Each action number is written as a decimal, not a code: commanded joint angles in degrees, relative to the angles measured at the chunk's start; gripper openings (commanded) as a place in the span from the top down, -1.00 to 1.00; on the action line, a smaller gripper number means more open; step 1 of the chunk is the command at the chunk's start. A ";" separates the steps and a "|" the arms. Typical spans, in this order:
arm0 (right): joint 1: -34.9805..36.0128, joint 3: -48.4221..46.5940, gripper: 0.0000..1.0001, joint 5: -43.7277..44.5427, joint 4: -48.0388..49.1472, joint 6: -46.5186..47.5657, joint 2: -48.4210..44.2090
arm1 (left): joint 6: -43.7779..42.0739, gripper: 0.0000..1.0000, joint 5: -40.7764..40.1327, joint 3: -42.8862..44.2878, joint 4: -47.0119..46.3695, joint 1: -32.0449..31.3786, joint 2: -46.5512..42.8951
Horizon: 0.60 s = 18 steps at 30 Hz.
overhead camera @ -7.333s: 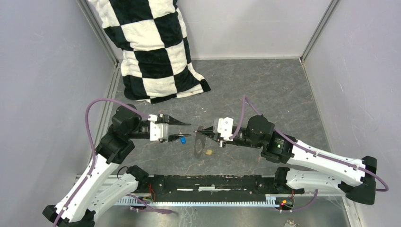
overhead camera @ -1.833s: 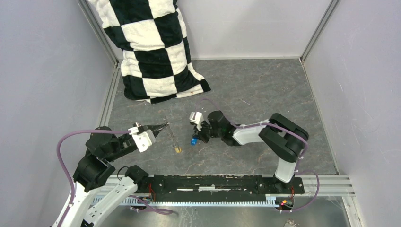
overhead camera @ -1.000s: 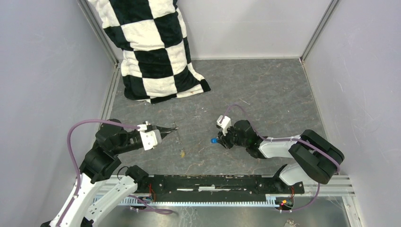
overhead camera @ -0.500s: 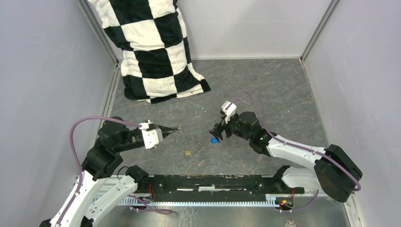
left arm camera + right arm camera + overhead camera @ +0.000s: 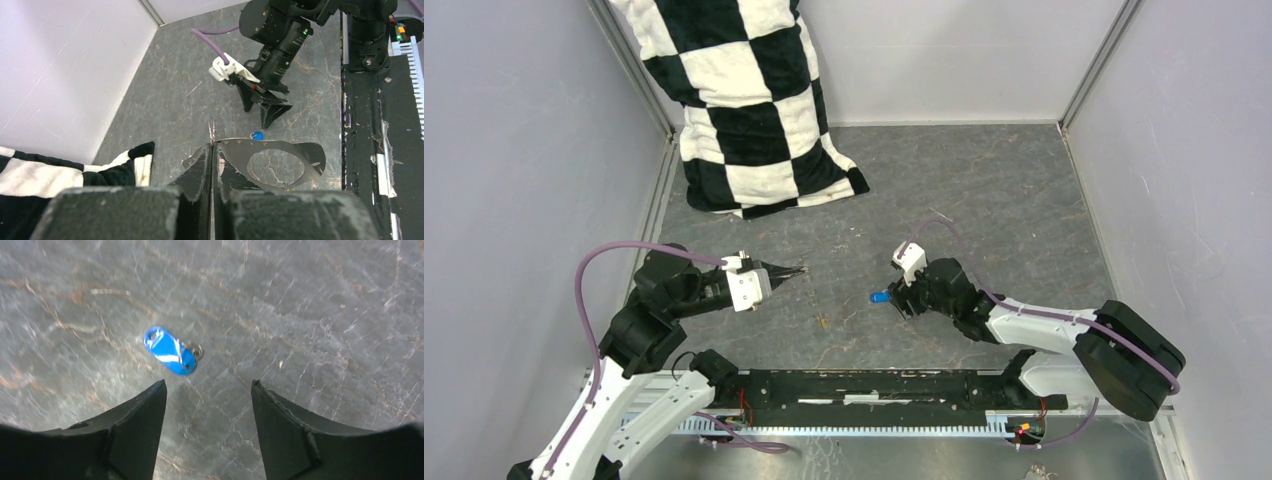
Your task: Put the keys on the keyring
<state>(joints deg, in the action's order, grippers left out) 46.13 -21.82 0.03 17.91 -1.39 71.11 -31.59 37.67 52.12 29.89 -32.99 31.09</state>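
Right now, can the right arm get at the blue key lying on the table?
Likely yes. The blue key lies flat on the table just ahead of the right gripper, whose fingers are open. Nothing sits between them, though the key is off to one side of the gap.

This is a robotics lab test cell: plain pale walls [image 5: 514, 150] and aluminium corner posts [image 5: 1096, 65] box in a grey marbled surface [image 5: 994, 190]. Along the bottom of the frame, a black mounting rail [image 5: 874, 385] carries two cabled arms, ending in the left claw [image 5: 789, 270] and right claw [image 5: 900, 300]. A checkered cushion [image 5: 744, 100] leans at upper left.
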 commanded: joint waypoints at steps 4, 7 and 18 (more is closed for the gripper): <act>0.96 1.32 -0.16 -3.17 7.88 2.93 1.72 | 1.62 0.96 0.96 1.80 -3.37 -0.14 0.64; 1.09 0.99 -0.09 -3.02 9.71 2.93 3.50 | 1.71 0.96 0.99 1.76 -3.63 -0.14 0.85; 1.17 -1.37 0.14 -5.37 11.52 3.18 9.27 | 1.06 0.96 0.56 1.76 -3.61 -0.14 1.21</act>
<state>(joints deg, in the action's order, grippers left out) 46.96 -20.58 -3.92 26.04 1.04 78.98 -31.59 37.65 52.12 29.87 -32.99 32.21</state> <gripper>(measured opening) 0.470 0.032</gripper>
